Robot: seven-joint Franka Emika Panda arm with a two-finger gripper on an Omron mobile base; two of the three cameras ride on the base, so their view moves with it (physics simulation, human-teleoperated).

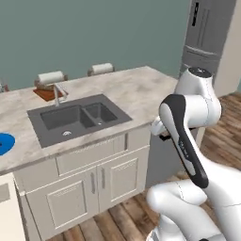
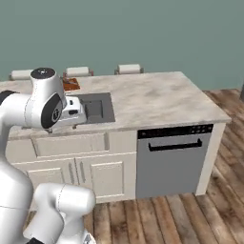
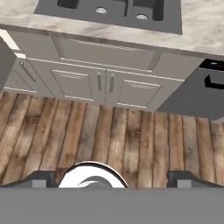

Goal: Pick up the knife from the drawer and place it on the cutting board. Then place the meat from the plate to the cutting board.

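Observation:
The blue plate (image 1: pixel 4 143) lies on the counter, cut off by the left edge of the left base view. Behind the faucet sits the reddish-brown cutting board (image 1: pixel 46 93), also seen at the sink's far side (image 2: pixel 71 85). A corner of the cream-white drawer (image 1: pixel 9 212) juts out at the bottom left, its inside hidden. Knife and meat are out of view. My gripper (image 3: pixel 113 179) hangs in front of the sink cabinets, pointing down at the wooden floor. Its fingertips (image 3: pixel 43 178) stand far apart with nothing between them, so it is open.
A dark grey double sink (image 1: pixel 77 117) with a faucet (image 1: pixel 57 94) is set into the marble counter (image 2: pixel 157 100). A grey dishwasher (image 2: pixel 169 159) sits right of the cabinets. A steel fridge (image 1: pixel 207 33) stands at the back right.

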